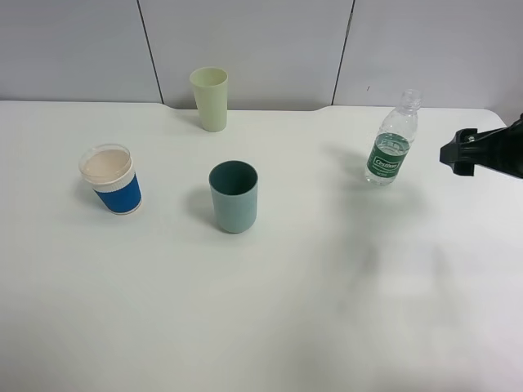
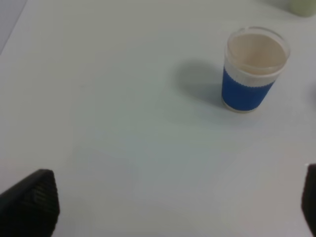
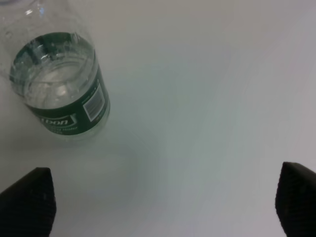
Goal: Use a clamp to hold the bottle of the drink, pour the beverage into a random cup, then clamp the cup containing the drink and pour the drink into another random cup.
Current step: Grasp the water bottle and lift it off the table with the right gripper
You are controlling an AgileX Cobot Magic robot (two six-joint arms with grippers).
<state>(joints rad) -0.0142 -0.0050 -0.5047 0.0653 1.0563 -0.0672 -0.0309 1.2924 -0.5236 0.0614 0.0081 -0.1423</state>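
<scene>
Dark fingertips of my right tool [image 3: 160,202] are closest to the wrist camera, spread wide and released, with only the white bench [image 1: 343,327] between them. Just ahead stands the small clear plastic bottle with a dark green label [image 3: 59,84], upright, not touched by the fingers; clear liquid shows inside it. From the high camera this tool hangs to the right of the bottle, near but apart. My left tool [image 2: 168,202] is released too, holding nothing. Ahead of it stands the short white paper cup with a ribbed bright blue sleeve [image 2: 252,74]. The dull teal-green plastic tumbler [image 1: 234,198] stands upright near the middle of the bench, well apart from the bottle. Behind it, near the far edge, is the taller pale yellow-green plastic tumbler [image 1: 210,100].
</scene>
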